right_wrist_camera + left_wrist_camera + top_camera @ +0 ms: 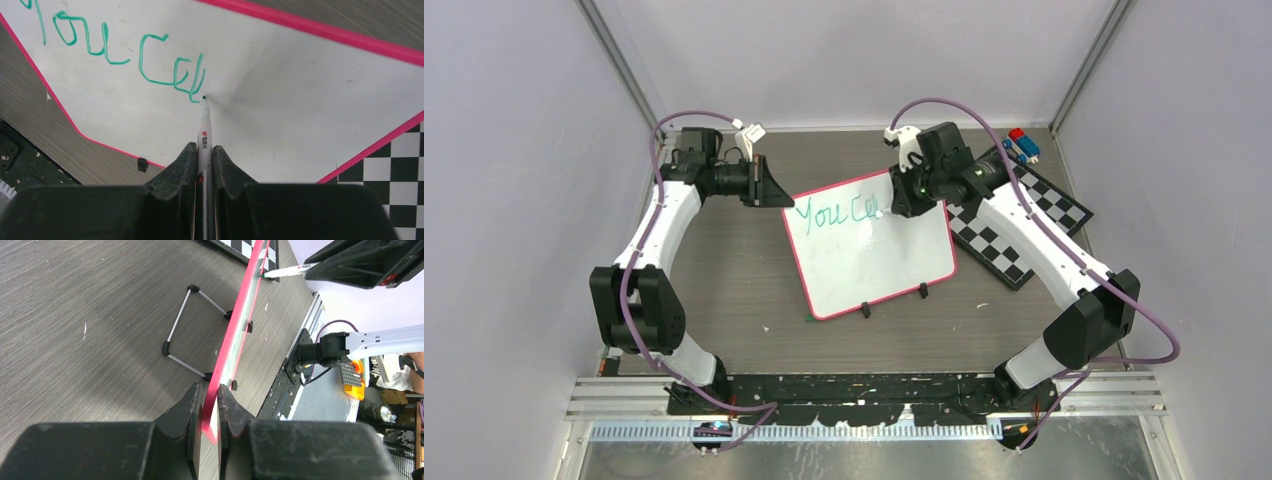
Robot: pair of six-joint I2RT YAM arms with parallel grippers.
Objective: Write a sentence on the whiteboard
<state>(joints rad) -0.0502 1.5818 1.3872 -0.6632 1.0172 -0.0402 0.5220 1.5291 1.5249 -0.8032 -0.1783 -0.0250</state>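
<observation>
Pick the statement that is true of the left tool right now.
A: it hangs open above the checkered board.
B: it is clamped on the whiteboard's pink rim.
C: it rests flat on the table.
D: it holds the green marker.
B: in the left wrist view the left tool pinches the whiteboard by its pink rim, while the marker sits in the right tool.

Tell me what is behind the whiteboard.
A wire stand with black caps reaches from the back of the whiteboard to the table. From above, the board covers it.
</observation>
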